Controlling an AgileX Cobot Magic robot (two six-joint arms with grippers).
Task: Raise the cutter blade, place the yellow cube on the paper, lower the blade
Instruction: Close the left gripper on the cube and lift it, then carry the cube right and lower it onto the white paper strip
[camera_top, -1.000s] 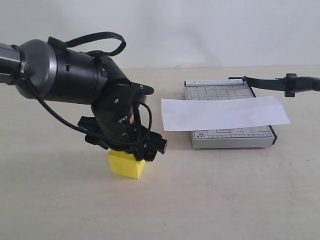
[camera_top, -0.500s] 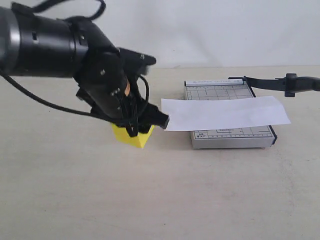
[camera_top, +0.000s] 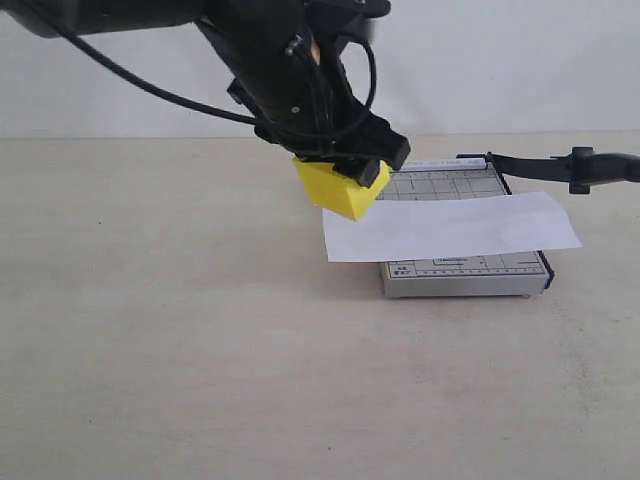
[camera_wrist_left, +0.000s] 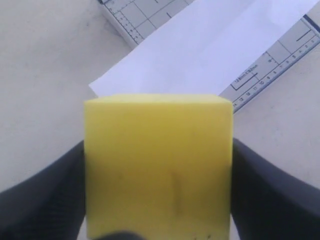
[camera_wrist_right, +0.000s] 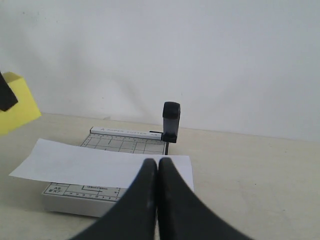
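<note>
Now yellow cube higher, nearer paper; left fingers clamping it (right fingers together).

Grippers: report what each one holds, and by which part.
The left gripper holds the yellow cube by two opposite side faces, clear of the table. The right gripper is shut and holds nothing.

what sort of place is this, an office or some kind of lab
Most likely a robotics lab bench: a beige table against a blank white wall, a robot arm carrying a yellow cube, and a small paper cutter with paper on it.
</note>
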